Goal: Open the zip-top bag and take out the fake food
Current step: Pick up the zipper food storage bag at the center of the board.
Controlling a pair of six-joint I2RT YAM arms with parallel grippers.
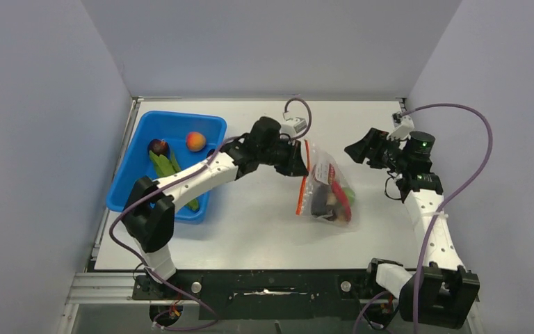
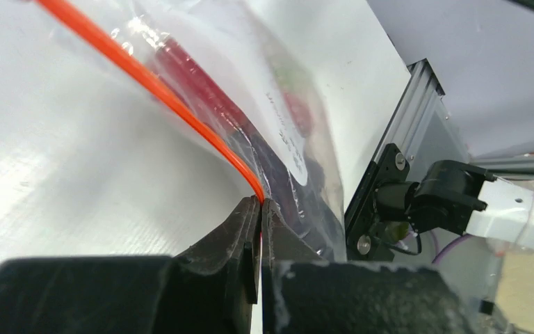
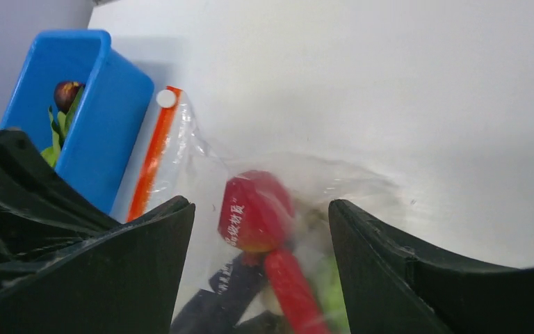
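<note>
The zip-top bag [image 1: 325,188] hangs from my left gripper above the middle of the table, its orange-red zipper strip [image 1: 303,178] on its left edge. The fake food [image 1: 335,197] is inside: red, dark purple and green pieces. My left gripper [image 1: 299,158] is shut on the zipper strip's middle; in the left wrist view the fingertips [image 2: 262,203] pinch the strip [image 2: 160,90]. My right gripper [image 1: 356,151] is open and empty, apart from the bag to its left. In the right wrist view the bag [image 3: 201,160] and a red fruit [image 3: 254,209] show between its open fingers [image 3: 261,216].
A blue bin [image 1: 142,153] stands at the left with an orange-pink peach [image 1: 195,141], long green pods [image 1: 165,164] and a dark round piece [image 1: 158,147]. Grey walls enclose the table on three sides. An aluminium rail [image 1: 111,287] runs along the near edge.
</note>
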